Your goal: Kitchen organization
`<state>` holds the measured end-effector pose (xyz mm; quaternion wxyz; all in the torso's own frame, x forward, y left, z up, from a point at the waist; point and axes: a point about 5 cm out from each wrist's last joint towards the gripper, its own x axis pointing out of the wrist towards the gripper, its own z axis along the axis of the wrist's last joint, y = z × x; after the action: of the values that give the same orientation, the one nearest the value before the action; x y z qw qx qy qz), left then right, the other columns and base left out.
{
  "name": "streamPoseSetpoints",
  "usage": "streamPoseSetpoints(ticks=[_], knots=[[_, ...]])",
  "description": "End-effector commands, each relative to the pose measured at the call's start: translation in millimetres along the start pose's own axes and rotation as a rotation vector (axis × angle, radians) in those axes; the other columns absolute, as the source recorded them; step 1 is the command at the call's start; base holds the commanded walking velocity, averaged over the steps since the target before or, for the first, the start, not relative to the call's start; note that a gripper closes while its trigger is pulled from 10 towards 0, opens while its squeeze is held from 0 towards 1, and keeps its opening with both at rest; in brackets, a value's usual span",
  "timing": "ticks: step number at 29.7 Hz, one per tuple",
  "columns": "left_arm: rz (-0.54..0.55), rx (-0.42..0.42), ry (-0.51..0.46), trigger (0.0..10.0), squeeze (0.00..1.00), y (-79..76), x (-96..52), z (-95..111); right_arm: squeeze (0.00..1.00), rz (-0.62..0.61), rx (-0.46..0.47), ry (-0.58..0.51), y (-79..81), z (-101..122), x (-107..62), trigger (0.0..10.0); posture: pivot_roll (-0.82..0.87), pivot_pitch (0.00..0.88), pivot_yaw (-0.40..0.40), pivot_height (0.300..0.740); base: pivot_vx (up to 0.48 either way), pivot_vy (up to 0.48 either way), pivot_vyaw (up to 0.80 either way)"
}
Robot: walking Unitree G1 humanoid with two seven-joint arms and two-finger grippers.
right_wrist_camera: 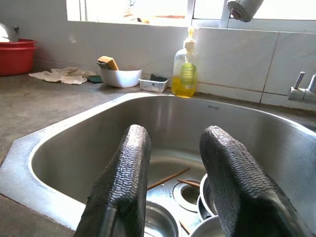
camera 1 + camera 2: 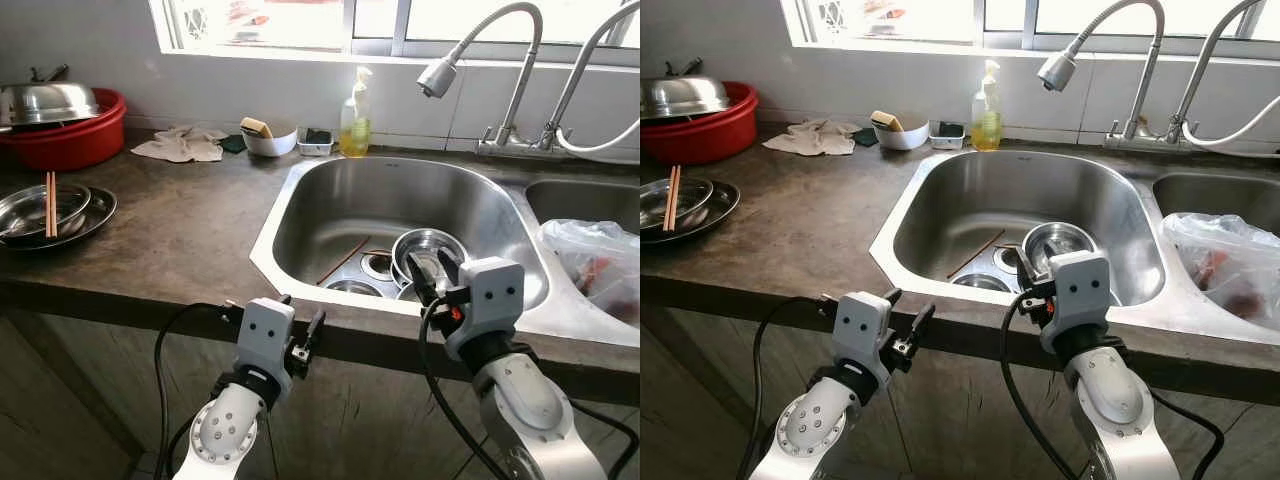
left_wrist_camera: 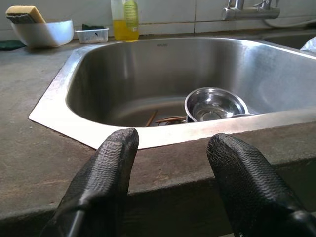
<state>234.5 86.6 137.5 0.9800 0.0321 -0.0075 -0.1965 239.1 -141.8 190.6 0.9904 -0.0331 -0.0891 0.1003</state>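
sink (image 2: 300, 215): steel basin set in the dark counter (image 2: 190, 230), everything below is placed off it
steel bowls (image 2: 425, 250): a few sitting in the sink bottom by the drain
loose chopstick (image 2: 343, 260): lying on the sink floor, just beside the bowls
right gripper (image 2: 433, 272): over the sink's front rim, fingers spread wide, holding nothing
left gripper (image 2: 303, 338): just outside the sink's front edge, at the counter lip, fingers wide apart too, empty
soap bottle (image 2: 355, 120): upright behind the sink
white bowl (image 2: 268, 140): behind the sink to the left, sponge in it
plates with chopsticks (image 2: 50, 210): well left of the sink
plastic bag (image 2: 595, 262): right of the sink
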Motion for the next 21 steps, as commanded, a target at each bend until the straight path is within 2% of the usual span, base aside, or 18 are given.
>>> streamPoseSetpoints(ticks=[1, 3, 12, 19, 21], knots=[[0.003, -0.003, 0.001, 10.0, 0.00, 0.4, -2.0, 1.6, 0.00, 0.007, -0.009, -0.027, 0.8, 3.9, 2.5, 10.0, -0.01, 0.000, -0.042, 0.740, 0.000, 0.439, 0.50], [0.002, -0.005, 0.001, 10.0, 0.00, 0.4, -2.2, 1.6, 0.00, 0.007, -0.010, -0.029, 0.9, 4.4, 2.9, 10.0, -0.01, 0.000, -0.040, 0.740, 0.000, 0.450, 0.80], [0.007, 0.003, -0.003, 10.0, 0.00, 1.3, -1.7, 2.8, 0.00, -0.007, -0.004, -0.034, -0.5, 5.7, 6.1, 10.0, 0.00, 0.000, -0.041, 0.740, 0.000, 0.000, 0.80], [0.006, 0.006, -0.002, 10.0, 0.00, 2.0, -0.9, 2.6, 0.00, -0.008, 0.005, -0.035, 0.6, 5.6, 7.3, 10.0, 0.00, 0.000, -0.041, 0.740, 0.000, 0.448, 0.80], [0.004, 0.010, -0.008, 10.0, 0.00, 1.9, -0.5, 3.2, 0.00, -0.008, 0.006, -0.035, 0.7, 5.5, 7.6, 10.0, 0.00, 0.000, -0.041, 0.740, 0.000, 0.000, 0.80]])
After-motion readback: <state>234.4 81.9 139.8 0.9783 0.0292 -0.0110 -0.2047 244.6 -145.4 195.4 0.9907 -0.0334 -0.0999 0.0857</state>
